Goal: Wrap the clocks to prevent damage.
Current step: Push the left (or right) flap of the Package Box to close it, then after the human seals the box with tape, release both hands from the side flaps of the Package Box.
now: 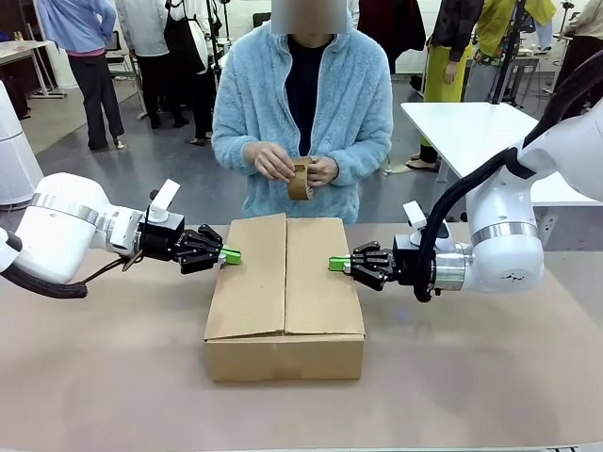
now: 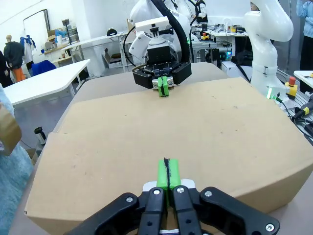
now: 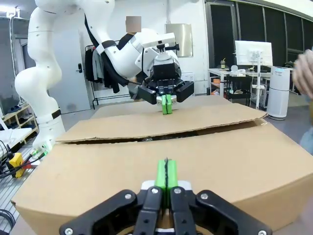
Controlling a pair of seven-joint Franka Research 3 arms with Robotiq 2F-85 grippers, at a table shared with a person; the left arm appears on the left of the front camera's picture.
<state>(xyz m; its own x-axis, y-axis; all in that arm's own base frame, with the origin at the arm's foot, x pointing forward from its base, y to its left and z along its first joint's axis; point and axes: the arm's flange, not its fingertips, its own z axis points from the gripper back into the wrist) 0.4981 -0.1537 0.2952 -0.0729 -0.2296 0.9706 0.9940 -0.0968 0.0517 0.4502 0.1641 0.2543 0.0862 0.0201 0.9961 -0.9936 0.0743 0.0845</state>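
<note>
A brown cardboard box [image 1: 285, 297] sits mid-table with both top flaps folded down. The clocks are hidden, out of view. My left gripper [image 1: 231, 255] is shut, its green pads pressed on the left flap's edge; in the left wrist view the left gripper [image 2: 167, 174] rests on the box top [image 2: 161, 127]. From the other side my right gripper [image 1: 337, 264] is shut too, pads against the right flap, seen close in the right wrist view as the right gripper [image 3: 166, 174]. Across the table a person holds a brown tape roll [image 1: 300, 178] in both hands.
Brown paper covers the table [image 1: 113, 377] around the box. A white table [image 1: 466, 127] stands at the back right. Other people stand far behind the person.
</note>
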